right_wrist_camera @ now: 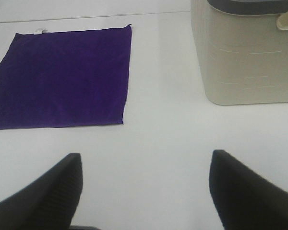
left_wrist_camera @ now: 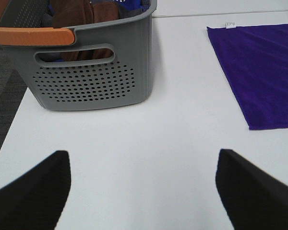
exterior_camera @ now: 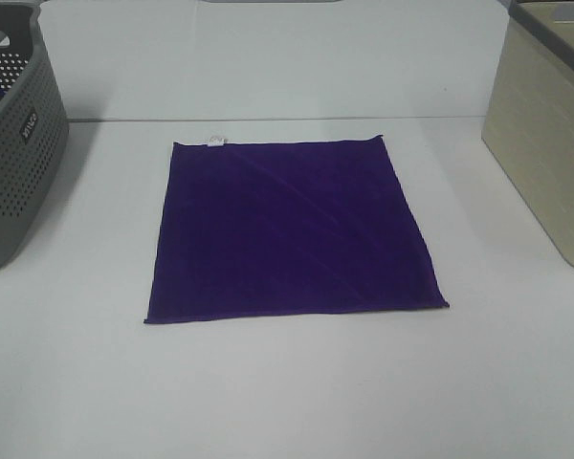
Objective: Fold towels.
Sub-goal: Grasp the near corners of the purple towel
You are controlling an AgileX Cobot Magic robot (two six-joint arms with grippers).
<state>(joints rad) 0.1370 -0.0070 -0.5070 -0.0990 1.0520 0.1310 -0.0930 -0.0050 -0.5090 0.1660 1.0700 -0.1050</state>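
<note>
Centre-frame, the towel (exterior_camera: 292,229) lies flat; left pincer (left_wrist_camera: 141,160) and right pincer (right_wrist_camera: 145,158) gape empty: best pinch both lower corners together.

Little can be read here. At the left edge of the high view, the grey perforated basket (exterior_camera: 10,163) carries a small label (exterior_camera: 29,122) on its wall (pale capital letters, too blurred to spell out). The purple towel (exterior_camera: 287,229) has a white tag (exterior_camera: 216,142) at its upper-left corner, and any print on it is too small to tell.
</note>
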